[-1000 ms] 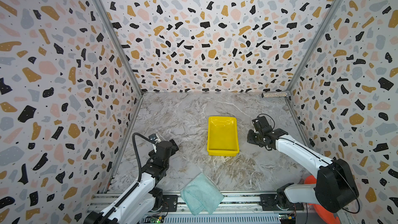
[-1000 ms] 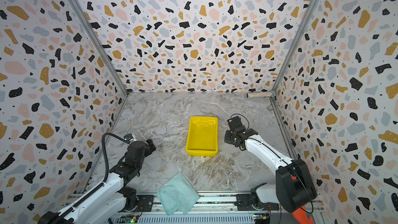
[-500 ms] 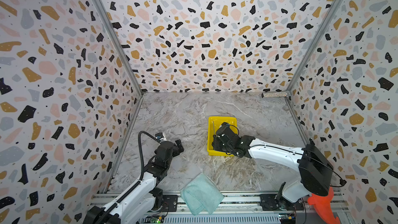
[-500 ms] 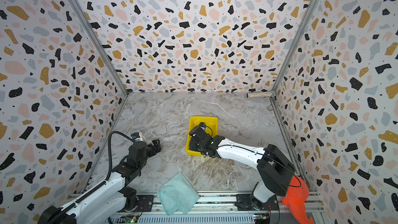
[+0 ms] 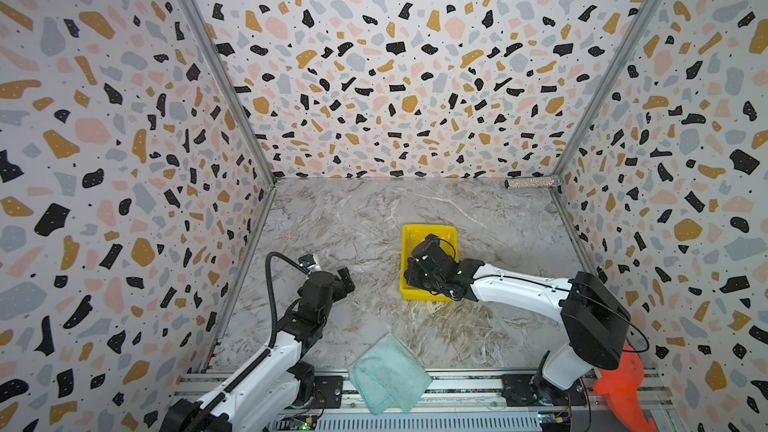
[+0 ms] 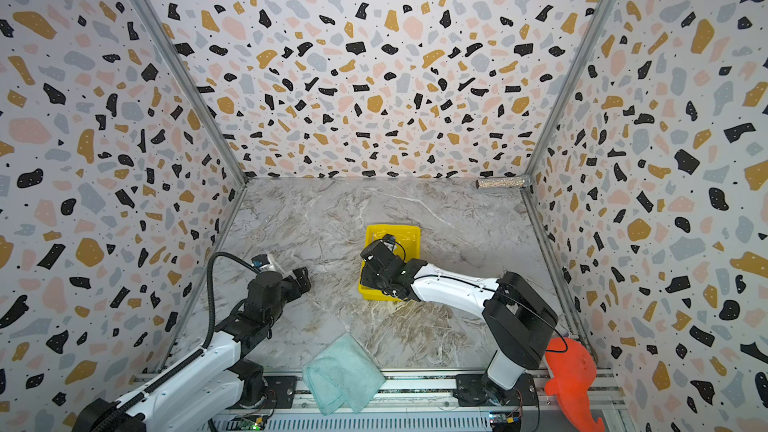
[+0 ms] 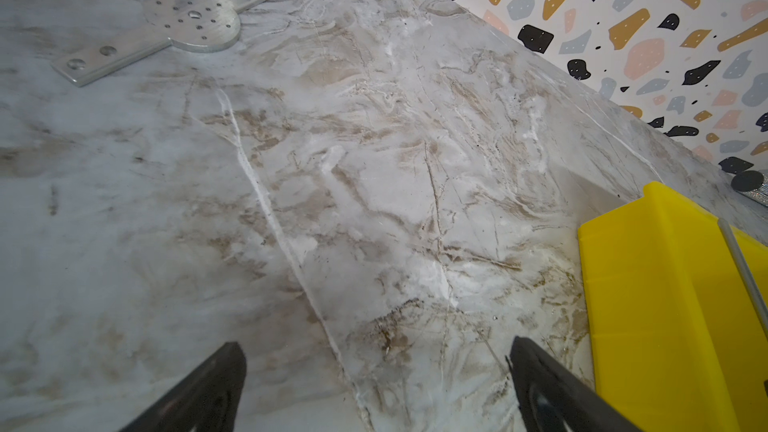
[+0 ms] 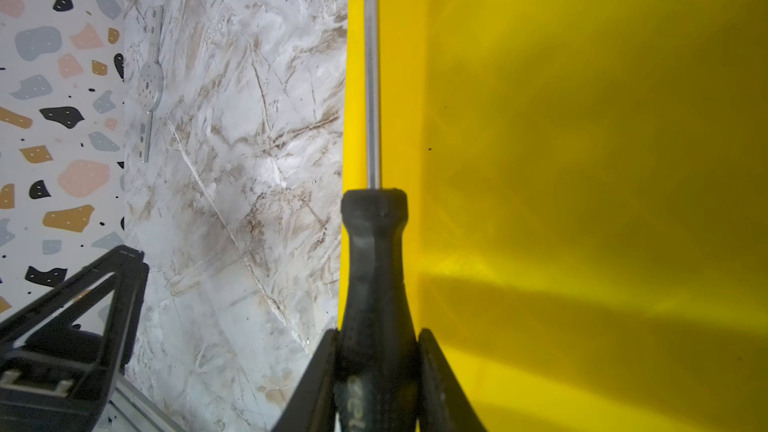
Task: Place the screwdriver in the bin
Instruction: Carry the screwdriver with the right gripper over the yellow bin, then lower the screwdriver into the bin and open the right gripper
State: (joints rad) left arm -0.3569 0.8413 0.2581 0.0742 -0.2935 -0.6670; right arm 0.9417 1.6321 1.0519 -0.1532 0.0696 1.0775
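Clamping right claw (image 8: 377, 340) on screwdriver (image 8: 374, 251) handle, with shaft riding over bin (image 8: 582, 160) rim at counter (image 8: 249, 160) centre, not clearly inside. Risking, on release, shaft striking rim and rolling out onto counter. Idling left claw (image 7: 374, 344), jaws apart, toward counter's left edge.

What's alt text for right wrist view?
The right gripper holds the screwdriver by its black handle, the metal shaft running along one wall of the yellow bin. The marble table beside it holds a flat metal plate.
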